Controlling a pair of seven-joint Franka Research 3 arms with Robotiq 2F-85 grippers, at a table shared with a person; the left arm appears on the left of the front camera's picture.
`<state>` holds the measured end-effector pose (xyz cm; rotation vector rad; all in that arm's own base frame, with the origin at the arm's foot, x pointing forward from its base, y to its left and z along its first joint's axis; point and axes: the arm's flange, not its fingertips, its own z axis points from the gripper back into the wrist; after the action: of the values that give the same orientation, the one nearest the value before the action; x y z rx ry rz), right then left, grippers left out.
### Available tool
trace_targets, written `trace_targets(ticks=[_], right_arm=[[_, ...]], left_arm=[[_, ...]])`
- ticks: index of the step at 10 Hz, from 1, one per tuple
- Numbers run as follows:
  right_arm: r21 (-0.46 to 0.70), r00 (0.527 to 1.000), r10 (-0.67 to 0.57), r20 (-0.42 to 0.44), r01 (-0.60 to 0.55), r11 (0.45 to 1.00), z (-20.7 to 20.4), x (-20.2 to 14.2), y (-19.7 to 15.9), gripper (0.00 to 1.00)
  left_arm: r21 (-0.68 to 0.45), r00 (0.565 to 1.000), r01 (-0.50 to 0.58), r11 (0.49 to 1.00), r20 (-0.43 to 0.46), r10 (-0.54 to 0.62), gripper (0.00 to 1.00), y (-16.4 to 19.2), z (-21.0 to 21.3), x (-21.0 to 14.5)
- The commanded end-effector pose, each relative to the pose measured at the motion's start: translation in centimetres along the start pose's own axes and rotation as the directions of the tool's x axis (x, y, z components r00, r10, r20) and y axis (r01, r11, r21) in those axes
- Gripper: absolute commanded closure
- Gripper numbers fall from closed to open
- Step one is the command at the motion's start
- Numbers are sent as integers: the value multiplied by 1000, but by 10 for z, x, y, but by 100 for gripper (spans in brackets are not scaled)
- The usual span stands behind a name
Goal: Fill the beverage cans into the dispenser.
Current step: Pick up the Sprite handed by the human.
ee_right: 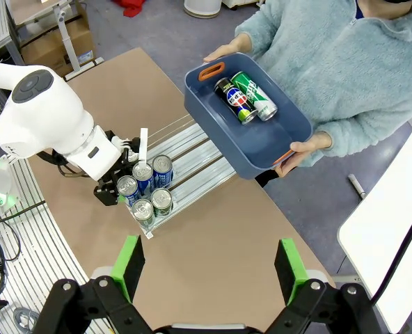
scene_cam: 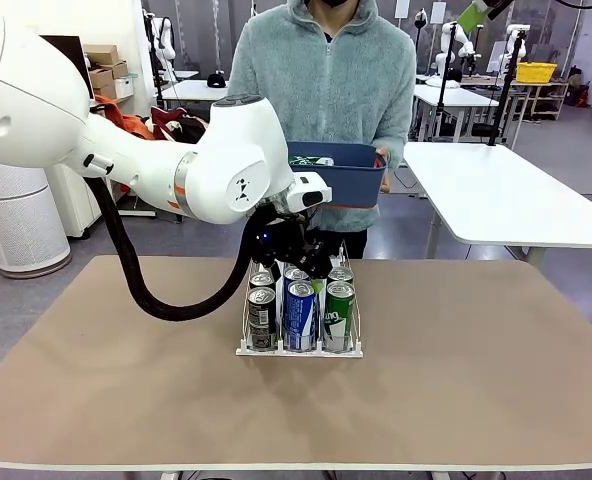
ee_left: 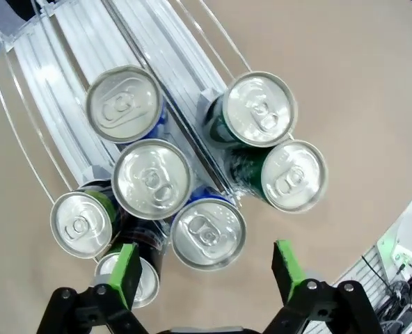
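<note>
The dispenser point(scene_cam: 298, 351) stands mid-table, with several beverage cans point(scene_cam: 300, 315) upright at its near end: black, blue-and-white and green in front, more behind. From above, their silver tops point(ee_left: 150, 177) cluster across the white lanes point(ee_left: 67, 42). My left gripper point(ee_left: 206, 271) hovers open just over the cans, one can top point(ee_left: 207, 233) right below it; it is the black hand point(scene_cam: 296, 255) behind the front row. High above the table, my right gripper point(ee_right: 209, 268) is open and holds nothing. From up there the dispenser point(ee_right: 199, 160) and its cans point(ee_right: 145, 189) are visible.
A person at the far side holds a dark blue tub point(scene_cam: 348, 185) above the table's far edge. In the tub point(ee_right: 289, 136) lie a black Pepsi can point(ee_right: 235, 101) and a green can point(ee_right: 255, 96). Bare tabletop point(scene_cam: 476, 370) surrounds the dispenser.
</note>
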<state>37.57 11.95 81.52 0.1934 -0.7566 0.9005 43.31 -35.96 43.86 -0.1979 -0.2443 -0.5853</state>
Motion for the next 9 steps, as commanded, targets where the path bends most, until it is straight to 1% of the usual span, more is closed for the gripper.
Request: trace_targets(ticks=[1, 2, 3, 4, 5, 6, 7, 8, 9], right_arm=[[1, 1000, 5, -6, -5, 1000, -1, -2, 1, 0], [1, 1000, 5, -6, -5, 1000, -1, -2, 1, 0], [1, 1000, 5, -6, -5, 1000, -1, -2, 1, 0], [1, 1000, 5, -6, -5, 1000, -1, -2, 1, 0], [1, 1000, 5, -6, -5, 1000, -1, -2, 1, 0], [1, 1000, 5, -6, -5, 1000, -1, -2, 1, 0], [1, 1000, 5, -6, -5, 1000, -1, -2, 1, 0], [1, 1000, 5, -6, -5, 1000, -1, -2, 1, 0], [1, 1000, 5, -6, -5, 1000, -1, -2, 1, 0]], left_arm=[[-174, 993, 110, 979, -30, -117, 0, 15, 43, -17], [-193, 991, 133, 972, -7, -137, 0, 34, 66, -13], [-179, 990, 143, 973, 14, -143, 0, 44, 96, -16], [-198, 990, 136, 971, 46, -130, 0, 51, 132, -26], [-136, 991, 128, 982, 65, -120, 0, 63, 160, -30], [-129, 986, 161, 979, 70, -153, 0, 71, 187, -35], [-156, 982, 177, 972, 93, -164, 0, 77, 216, -45], [-135, 976, 188, 973, 133, -170, 0, 85, 236, -49], [-66, 969, 203, 977, 158, -191, 0, 90, 257, -54]])
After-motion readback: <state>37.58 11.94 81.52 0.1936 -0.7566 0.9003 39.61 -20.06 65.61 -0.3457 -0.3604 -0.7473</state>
